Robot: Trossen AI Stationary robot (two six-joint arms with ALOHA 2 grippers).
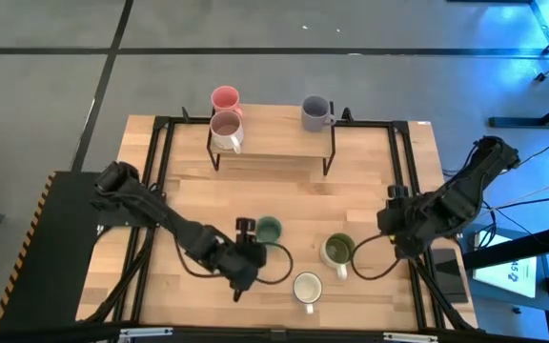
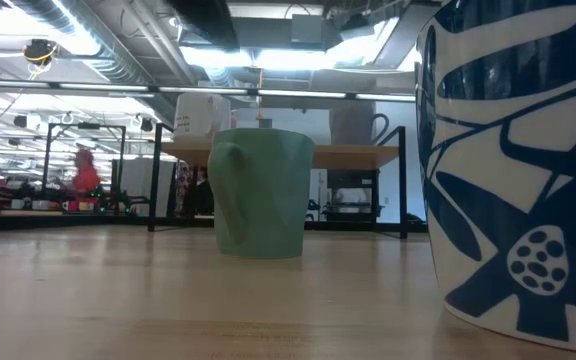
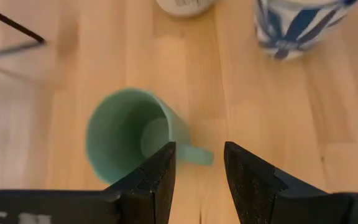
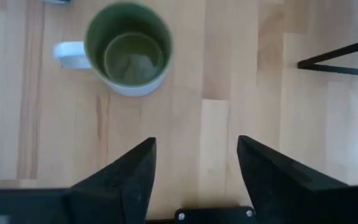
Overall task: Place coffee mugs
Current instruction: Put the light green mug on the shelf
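Left gripper (image 3: 199,171) hovers, fingers narrowly parted, above the smooth teal mug's (image 1: 269,230) handle on the plank table (image 1: 370,191). Right gripper (image 4: 194,168) gapes wide near the olive mug (image 1: 337,251). No writing legible.

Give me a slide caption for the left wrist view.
Left hand, open, poised over the teal mug's handle on the wooden table.

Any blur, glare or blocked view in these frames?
Low view: the blue-patterned mug looms close, filling the right side; ceiling lights glare. Left wrist view: the teal mug is soft and the rack leg streaks. High view: blue light spills on the floor at right.
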